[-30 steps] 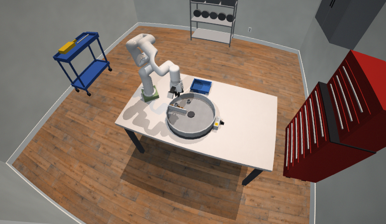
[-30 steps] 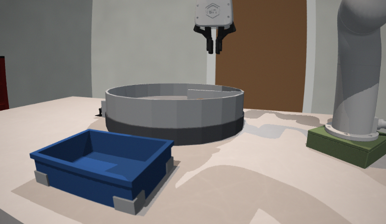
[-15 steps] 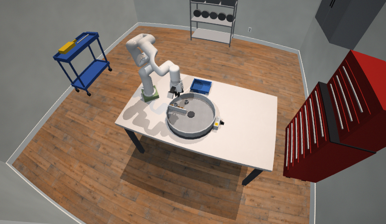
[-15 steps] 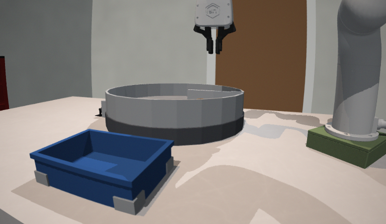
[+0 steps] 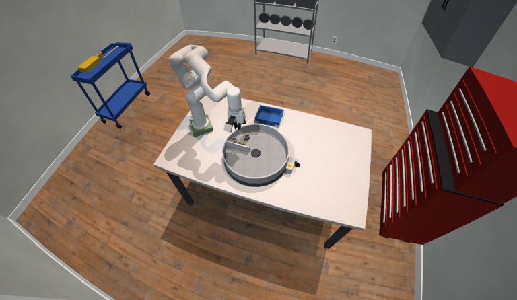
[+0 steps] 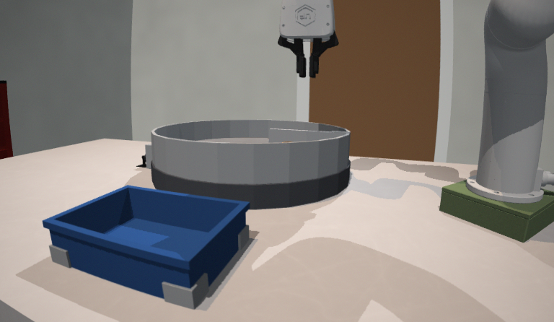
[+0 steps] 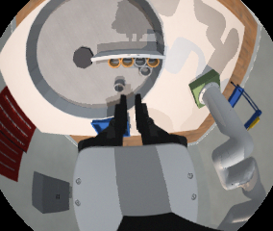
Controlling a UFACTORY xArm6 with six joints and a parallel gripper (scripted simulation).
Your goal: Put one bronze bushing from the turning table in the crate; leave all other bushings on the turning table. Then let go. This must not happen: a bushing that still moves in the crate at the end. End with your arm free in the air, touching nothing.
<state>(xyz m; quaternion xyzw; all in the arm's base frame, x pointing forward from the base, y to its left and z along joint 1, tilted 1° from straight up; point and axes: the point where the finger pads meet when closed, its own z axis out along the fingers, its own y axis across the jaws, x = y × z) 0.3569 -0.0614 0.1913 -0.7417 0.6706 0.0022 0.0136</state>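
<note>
High over the near-robot edge of the turning table (image 5: 256, 179) (image 6: 250, 161) (image 7: 93, 110) hangs the end effector (image 5: 239, 125) (image 6: 307, 75) (image 7: 131, 101), pointing down, its fingers drawn to a narrow gap with nothing between them! At that setting it could not go around a bushing; it would land on top of one, so it looks like they must spread before any descent.

And here is the crowding. In the wrist view, ahead of the fingertips, three bronze bushings (image 7: 153, 62) sit in a row against the divider wall (image 5: 237, 146) (image 6: 302, 135) (image 7: 127, 55), with a grey bushing (image 7: 140, 61) among them and another grey one (image 7: 145, 71) touching or nearly touching the row. Come in carelessly and a finger could clip the wall, or pinch a neighbour along with the target. If the table turns, the row may shift under the descent, and a grab aimed at the old spot would miss. A lone grey bushing (image 5: 247, 137) (image 7: 119, 89) lies nearer the fingertips in that view, a tempting wrong pick!

Farther out, on the worktop (image 5: 328, 159) (image 6: 327, 220) (image 7: 21, 63), the blue crate (image 5: 269, 118) (image 6: 118, 249) (image 7: 103, 126) stands beside the turning table, no bushing visible inside.
</note>
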